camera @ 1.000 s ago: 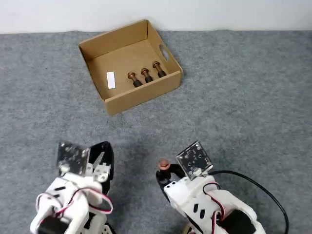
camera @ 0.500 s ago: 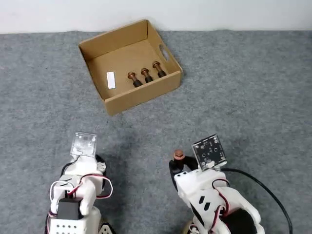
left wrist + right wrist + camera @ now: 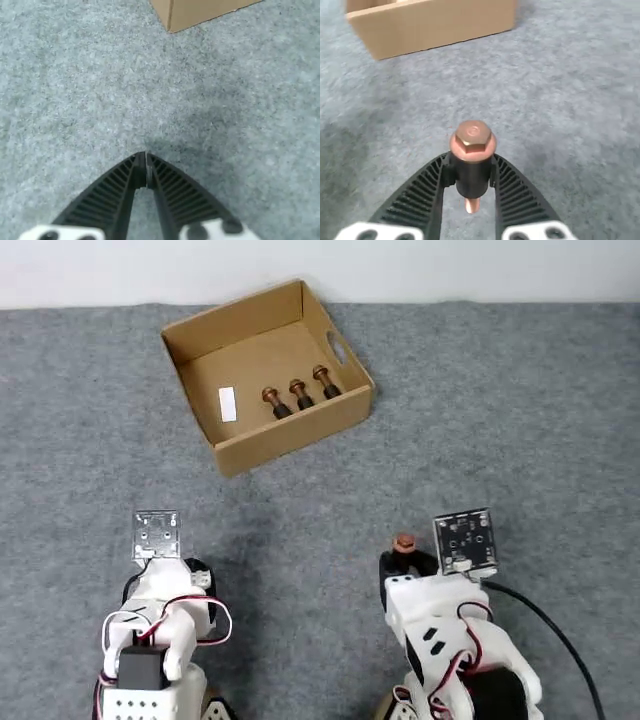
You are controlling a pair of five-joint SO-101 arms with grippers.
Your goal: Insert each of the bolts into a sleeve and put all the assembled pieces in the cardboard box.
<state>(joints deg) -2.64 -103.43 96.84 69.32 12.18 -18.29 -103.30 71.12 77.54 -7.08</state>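
My right gripper (image 3: 470, 172) is shut on an assembled piece, a copper bolt in a black sleeve (image 3: 471, 167), held upright above the carpet with its hex head up. From above, that bolt head (image 3: 404, 542) shows at the front of the right arm, near the table's front. My left gripper (image 3: 146, 167) is shut with nothing in it, low over the carpet at the front left (image 3: 165, 585). The cardboard box (image 3: 300, 430) sits at the back left and holds three assembled bolts (image 3: 299, 393) in a row.
Grey carpet covers the whole table. A small white label (image 3: 227, 404) lies on the box floor. A box corner (image 3: 200, 12) and the box's front wall (image 3: 430, 25) appear in the wrist views. A black cable (image 3: 545, 625) trails behind the right arm.
The left gripper has closed and the left arm has drawn back and straightened. The right arm has swung to the right with the assembled piece still in its fingers.
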